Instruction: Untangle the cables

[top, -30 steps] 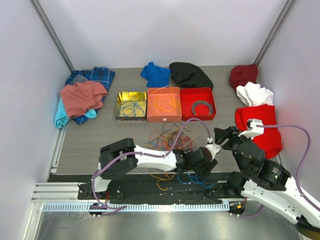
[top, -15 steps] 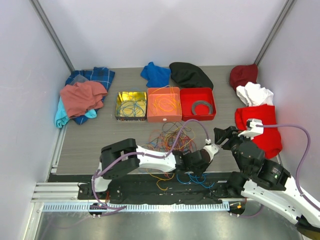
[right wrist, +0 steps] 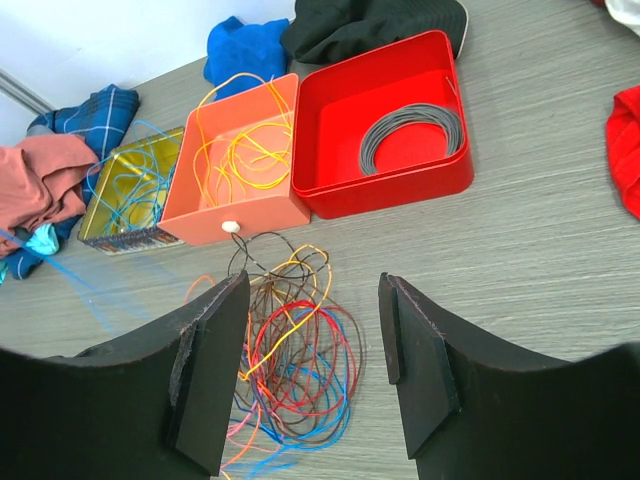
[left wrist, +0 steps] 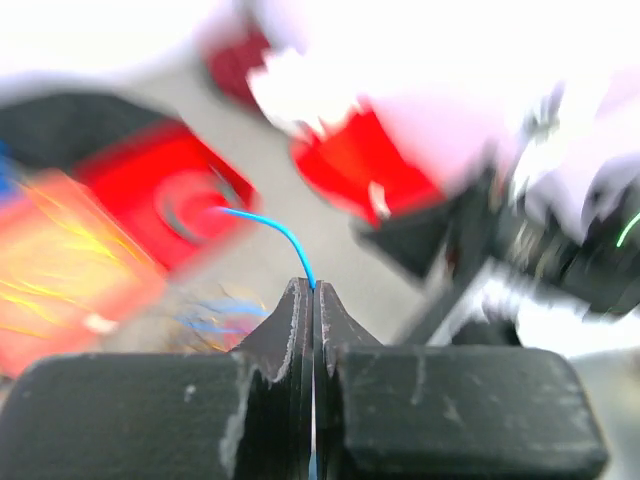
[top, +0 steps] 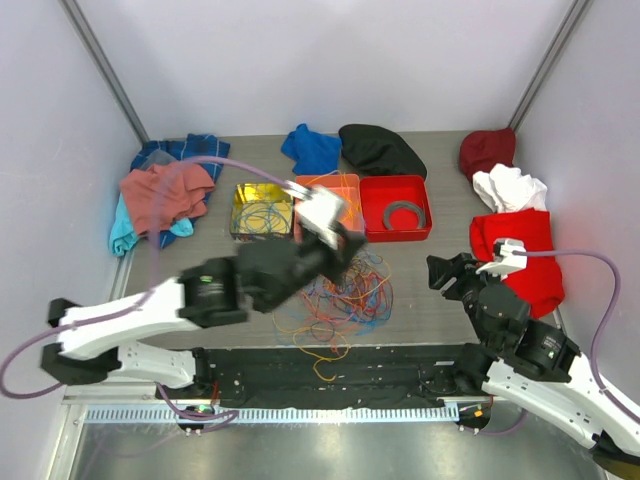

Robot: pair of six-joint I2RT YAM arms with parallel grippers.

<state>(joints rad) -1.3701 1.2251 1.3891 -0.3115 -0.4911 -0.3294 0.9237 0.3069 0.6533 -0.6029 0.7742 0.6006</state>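
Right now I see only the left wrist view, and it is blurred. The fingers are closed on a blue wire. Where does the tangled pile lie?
Observer: The tangle of cables lies on the table, just in front of the orange box.
Operator: And the other arm?
Observer: The right gripper is open and empty, apart from the pile.
Operator: Are any blue ones sorted already?
Observer: Yes, blue cables lie in the gold tray, left of the orange box.

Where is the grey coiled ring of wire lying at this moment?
In the right wrist view, the grey coiled ring lies inside the red square box, directly right of the orange box, behind the loose wire tangle.
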